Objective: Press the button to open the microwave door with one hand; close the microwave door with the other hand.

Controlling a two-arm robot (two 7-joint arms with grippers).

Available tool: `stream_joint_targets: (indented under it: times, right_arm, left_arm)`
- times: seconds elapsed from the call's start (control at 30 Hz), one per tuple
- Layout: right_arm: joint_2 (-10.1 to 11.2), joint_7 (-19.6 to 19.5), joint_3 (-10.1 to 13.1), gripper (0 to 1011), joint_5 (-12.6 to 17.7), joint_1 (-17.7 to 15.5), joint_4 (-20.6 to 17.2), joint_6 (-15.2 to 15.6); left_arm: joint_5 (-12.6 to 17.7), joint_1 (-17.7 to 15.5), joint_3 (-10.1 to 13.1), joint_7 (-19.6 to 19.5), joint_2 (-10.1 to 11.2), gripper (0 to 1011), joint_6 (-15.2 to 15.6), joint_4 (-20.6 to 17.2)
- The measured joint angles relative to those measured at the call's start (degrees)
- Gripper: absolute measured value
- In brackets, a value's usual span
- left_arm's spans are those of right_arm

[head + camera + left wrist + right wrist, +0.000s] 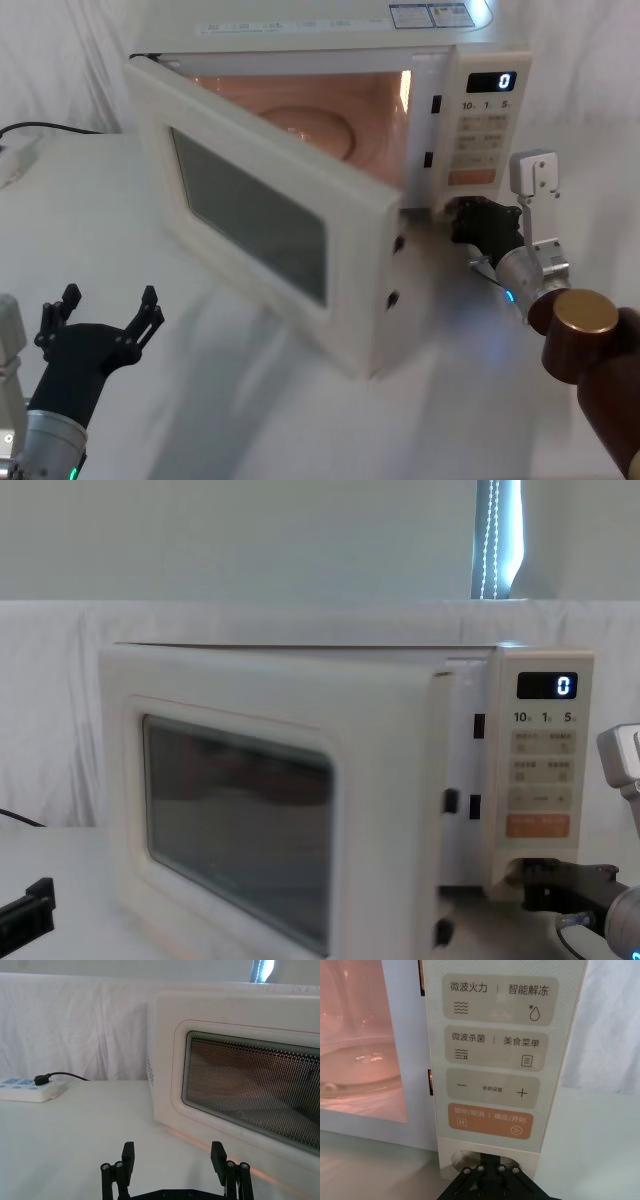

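— Where does the wide cream microwave door with its dark glass window (262, 225) stand?

— Swung well out from the cream boxy microwave oven (440, 45), hinged at the robot's left, its free edge toward the robot; the lit cavity with a glass turntable (305, 120) shows behind it.

— And the right gripper (460, 212)?

— At the foot of the control strip, below the orange rectangular key (490, 1121), its black tip against the large cream pill-shaped button (461, 1159) (whether its fingers are parted cannot be told).

— The left?

— The black left gripper (105, 313) hovers above the white table (90, 215), in front of the door and apart from it, fingers spread wide and holding nothing.
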Motion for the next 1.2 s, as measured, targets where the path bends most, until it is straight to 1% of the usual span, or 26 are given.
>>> stream_joint_targets:
  times: [0.2, 0.37, 0.53, 0.87, 1.0, 1.07, 1.1, 1.2]
  right_arm:
    - [0.1, -0.05, 0.02, 0, -0.04, -0.84, -1.35, 0.51]
    - [0.18, -0.36, 0.05, 0, -0.09, -2.19, -3.48, 1.31]
    - [0.42, -0.82, 0.09, 0, -0.21, -4.67, -7.63, 2.85]
    - [0.52, -1.07, 0.23, 0, 0.06, -8.22, -12.73, 4.63]
    - [0.55, -1.09, 0.17, 0, 0.26, -9.9, -15.31, 5.59]
    - [0.6, -1.09, 0.07, 0, 0.41, -11.3, -17.5, 6.23]
    - [0.6, -1.09, 0.07, 0, 0.41, -11.3, -17.5, 6.23]
    - [0.84, -1.07, -0.21, 0, 0.48, -13.46, -20.77, 6.94]
  left_arm:
    - [0.0, 0.0, 0.0, 0.0, 0.0, 1001, 0.0, 0.01]
    - [0.0, 0.0, 0.0, 0.0, 0.01, 1001, 0.0, 0.0]
    - [0.0, 0.0, 0.0, 0.0, 0.0, 1001, 0.0, 0.0]
    - [0.0, 0.0, 0.0, 0.0, 0.0, 1001, 0.0, 0.01]
    - [0.0, 0.0, 0.0, 0.0, 0.01, 1001, 0.0, 0.01]
    - [0.0, 0.0, 0.0, 0.0, 0.0, 1001, 0.0, 0.01]
    - [0.0, 0.0, 0.0, 0.0, 0.0, 1001, 0.0, 0.0]
    - [0.0, 0.0, 0.0, 0.0, 0.0, 1001, 0.0, 0.01]
